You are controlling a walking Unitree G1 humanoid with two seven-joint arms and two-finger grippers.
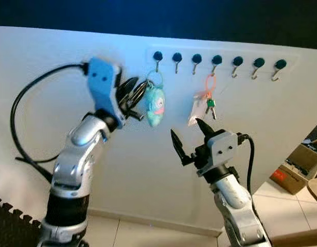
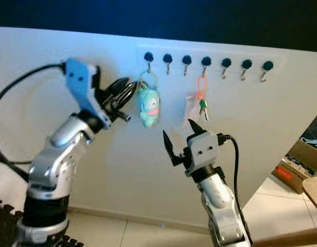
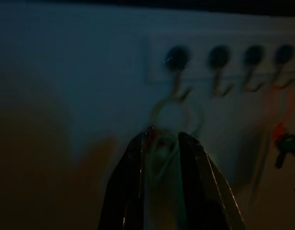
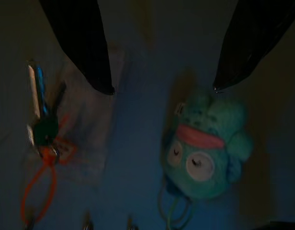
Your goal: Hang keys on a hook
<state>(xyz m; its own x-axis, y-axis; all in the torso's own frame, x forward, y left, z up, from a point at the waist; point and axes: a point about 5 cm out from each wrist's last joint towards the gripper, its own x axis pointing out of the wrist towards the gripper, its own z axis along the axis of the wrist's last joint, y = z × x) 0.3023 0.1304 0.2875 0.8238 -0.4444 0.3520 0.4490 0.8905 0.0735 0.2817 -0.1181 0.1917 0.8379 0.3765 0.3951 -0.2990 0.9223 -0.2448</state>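
Right claw [image 1: 188, 138] spread, clear of wall. Left claw [image 1: 134, 94] slightly open beside key ring [image 1: 154, 78] of teal plush keychain [image 1: 154, 105] at first hook [image 1: 157, 58].

Seven hooks [image 1: 216, 62] run along the wall. Two key sets hang there: one with a teal plush [image 1: 155, 105], one on an orange loop [image 1: 210, 85] carrying what looks like two keys [image 4: 39, 112], though the view is dim. Two grippers [image 1: 192, 138].
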